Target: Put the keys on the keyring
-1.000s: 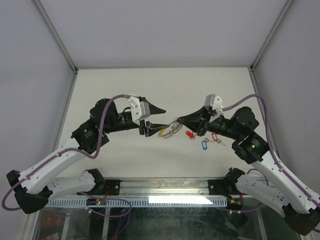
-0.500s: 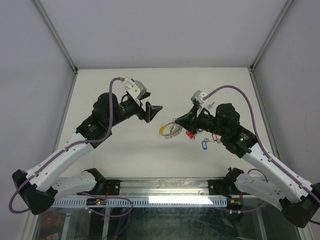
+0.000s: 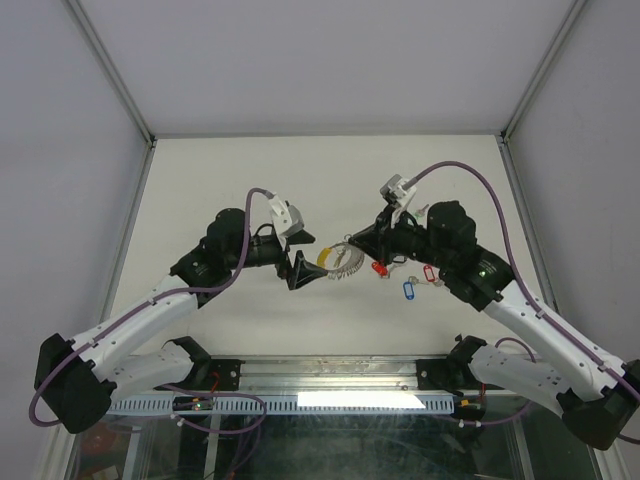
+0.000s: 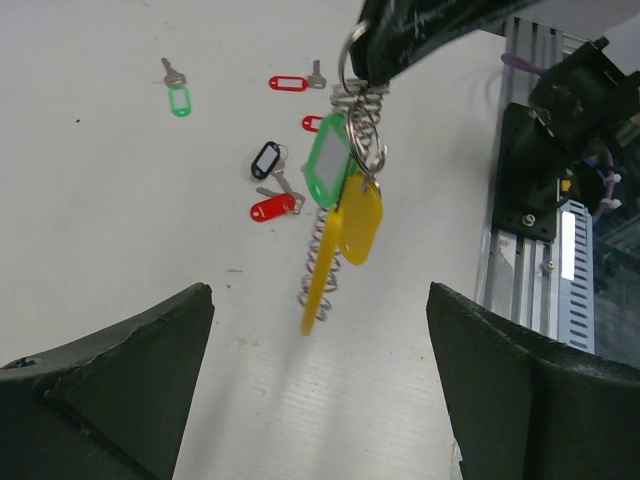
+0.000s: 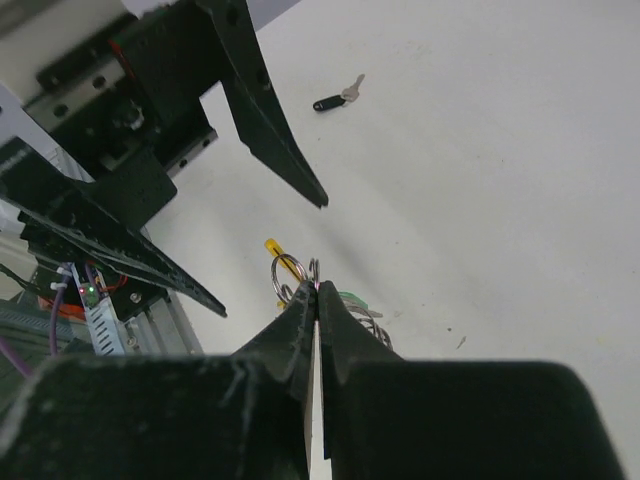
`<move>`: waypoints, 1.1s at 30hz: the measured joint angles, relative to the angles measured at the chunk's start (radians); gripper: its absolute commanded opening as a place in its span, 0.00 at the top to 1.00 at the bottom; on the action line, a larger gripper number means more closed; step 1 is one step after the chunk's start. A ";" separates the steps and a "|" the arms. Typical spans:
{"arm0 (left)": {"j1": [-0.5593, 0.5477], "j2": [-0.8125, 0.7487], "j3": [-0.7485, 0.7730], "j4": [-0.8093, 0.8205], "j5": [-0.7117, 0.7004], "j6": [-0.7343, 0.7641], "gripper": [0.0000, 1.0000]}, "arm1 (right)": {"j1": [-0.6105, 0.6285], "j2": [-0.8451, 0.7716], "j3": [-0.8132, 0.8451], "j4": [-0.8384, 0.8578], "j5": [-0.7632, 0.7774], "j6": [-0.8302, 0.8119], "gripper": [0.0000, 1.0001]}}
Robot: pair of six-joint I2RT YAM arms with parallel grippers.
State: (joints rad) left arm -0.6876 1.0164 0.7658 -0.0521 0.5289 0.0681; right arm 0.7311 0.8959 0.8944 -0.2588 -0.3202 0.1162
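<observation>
- Right gripper pinches the coiled silvery yellow-segmented metal keyring thinly; it may slip.
- Left gripper, wide at the keyring's 9 o'clock, may knock it free.

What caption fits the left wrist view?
Coiled silver metal keyring, bearing green and yellow oval tags, hangs from the right arm's shut jaws.

keyring: hanging upright | green, yellow keys on it | others lying scattered
</observation>
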 measured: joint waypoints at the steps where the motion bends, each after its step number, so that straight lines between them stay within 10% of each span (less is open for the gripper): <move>1: 0.000 -0.004 -0.013 0.002 0.015 0.002 0.16 | 0.000 0.000 0.010 0.000 -0.002 0.006 1.00; 33: -0.012 0.006 -0.029 0.133 0.124 0.055 1.00 | 0.000 -0.055 0.034 0.134 -0.031 0.174 1.00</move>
State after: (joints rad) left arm -0.6994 1.0225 0.7372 0.0807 0.6529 0.1226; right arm 0.7311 0.8406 0.9283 -0.1249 -0.3515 0.2897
